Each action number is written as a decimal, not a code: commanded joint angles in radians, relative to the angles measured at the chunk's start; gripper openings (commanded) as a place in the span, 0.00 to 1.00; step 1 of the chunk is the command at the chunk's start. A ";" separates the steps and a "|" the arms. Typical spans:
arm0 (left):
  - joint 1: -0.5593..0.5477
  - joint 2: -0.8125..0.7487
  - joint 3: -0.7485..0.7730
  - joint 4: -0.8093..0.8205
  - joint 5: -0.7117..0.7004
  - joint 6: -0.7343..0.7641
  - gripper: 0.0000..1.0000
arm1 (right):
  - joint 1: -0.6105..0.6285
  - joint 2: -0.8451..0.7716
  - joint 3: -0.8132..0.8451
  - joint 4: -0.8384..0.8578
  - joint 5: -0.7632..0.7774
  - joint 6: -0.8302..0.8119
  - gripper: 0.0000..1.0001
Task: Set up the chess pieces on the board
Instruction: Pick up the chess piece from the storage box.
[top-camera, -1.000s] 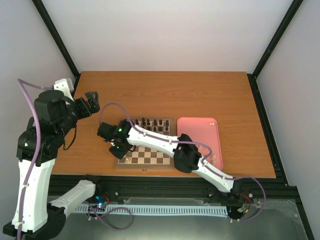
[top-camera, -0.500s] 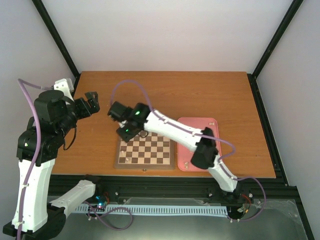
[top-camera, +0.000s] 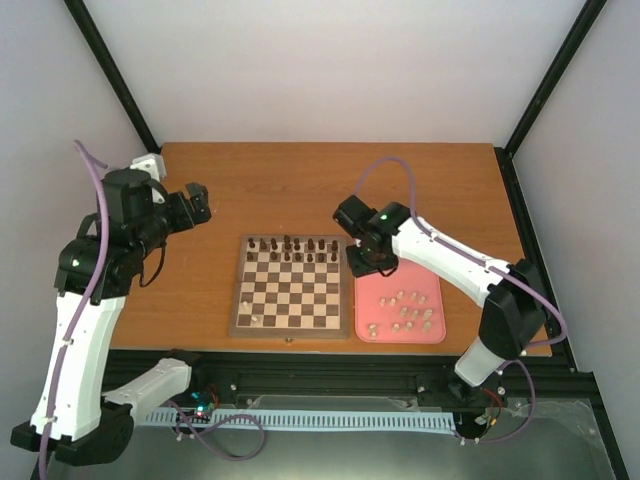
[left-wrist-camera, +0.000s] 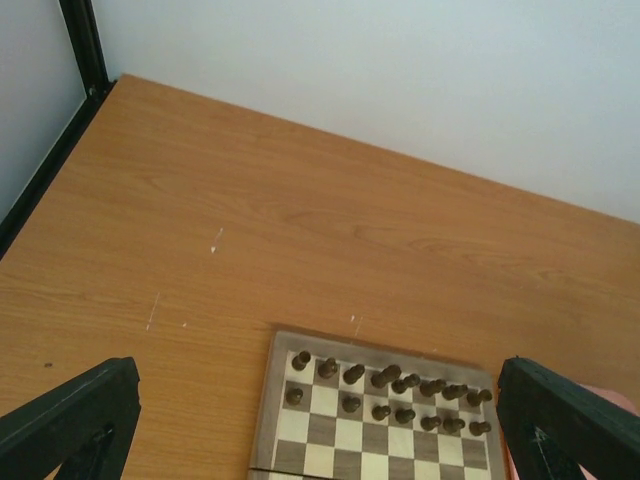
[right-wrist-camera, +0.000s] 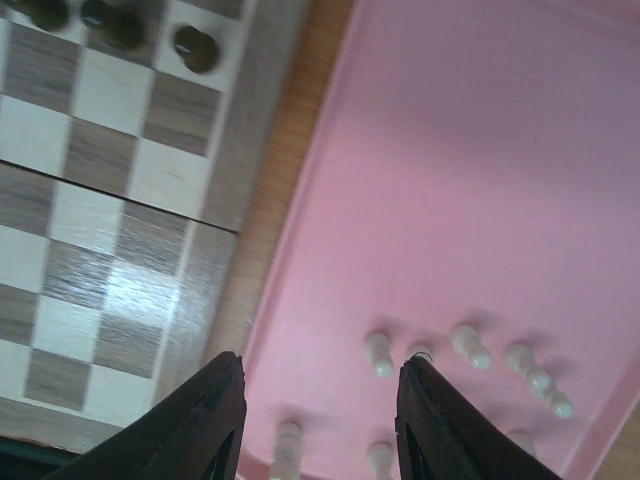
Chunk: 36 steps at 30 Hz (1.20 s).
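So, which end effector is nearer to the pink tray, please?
Right. The right end effector hovers at the pink tray's far-left corner; the left end effector hangs beyond the board's left edge.

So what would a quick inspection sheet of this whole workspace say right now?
Surface: wooden table, a few small pale marks.
Job's things: board with dark chessmen on its far rows; chess pieces mostly lying in the pink tray, two seemingly on the board's near left.
Clutter: nothing seen.
Grippers: left gripper jaws wide open, empty, over the table's left; right gripper jaws parted, empty, over the tray.
Cables: purple cables loop off both arms, clear of the board.
Surroundings: white walls, black frame posts.
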 joint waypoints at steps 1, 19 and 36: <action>0.007 0.004 -0.042 -0.006 0.009 0.014 1.00 | -0.046 -0.070 -0.108 0.050 0.002 0.063 0.43; 0.007 0.122 -0.143 0.111 0.037 -0.003 1.00 | -0.220 -0.097 -0.373 0.235 -0.087 0.107 0.42; 0.007 0.526 0.567 0.119 0.122 -0.350 1.00 | -0.251 -0.195 -0.466 0.301 -0.134 0.071 0.41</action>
